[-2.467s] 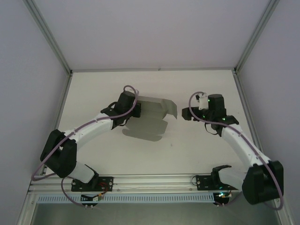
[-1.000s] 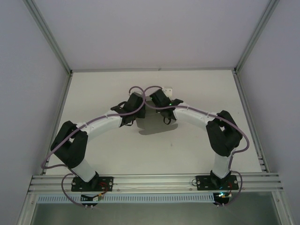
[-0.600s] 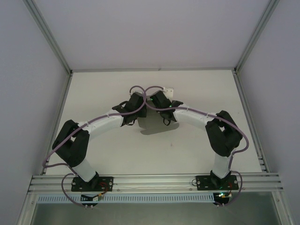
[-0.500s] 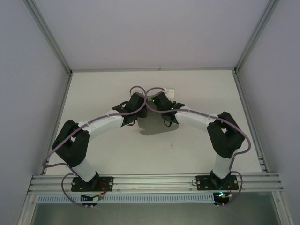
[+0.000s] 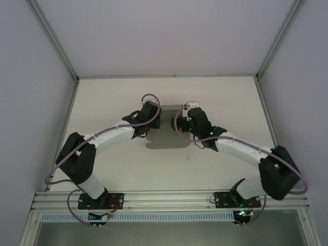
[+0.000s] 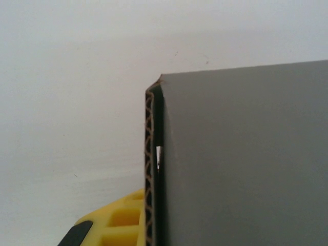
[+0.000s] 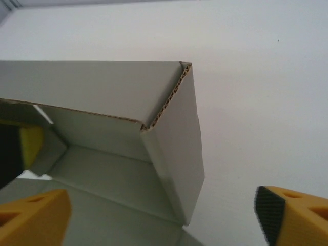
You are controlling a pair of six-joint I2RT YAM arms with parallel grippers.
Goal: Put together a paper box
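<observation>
The paper box (image 5: pixel 167 129) is grey corrugated card, partly folded up, in the middle of the table between both arms. My left gripper (image 5: pixel 153 122) is shut on its left wall. In the left wrist view that wall's corrugated edge (image 6: pixel 149 169) runs down between the jaws, with one yellow finger (image 6: pixel 115 220) showing beside it and the other hidden behind the grey panel (image 6: pixel 241 164). My right gripper (image 5: pixel 183 125) stands open just right of the box. Its two yellow fingers (image 7: pixel 32 215) are spread wide, and the box's raised corner (image 7: pixel 177 138) lies between them, untouched.
The white table (image 5: pixel 220 102) has free room right of and behind the box. Aluminium frame posts (image 5: pixel 266 102) line both sides, and the rail (image 5: pixel 164 197) with the arm bases runs along the near edge. White walls close the sides.
My right gripper has let go of the box, opened wide and drawn back to the right, its arm swinging outward. The left gripper has kept its hold and place.
</observation>
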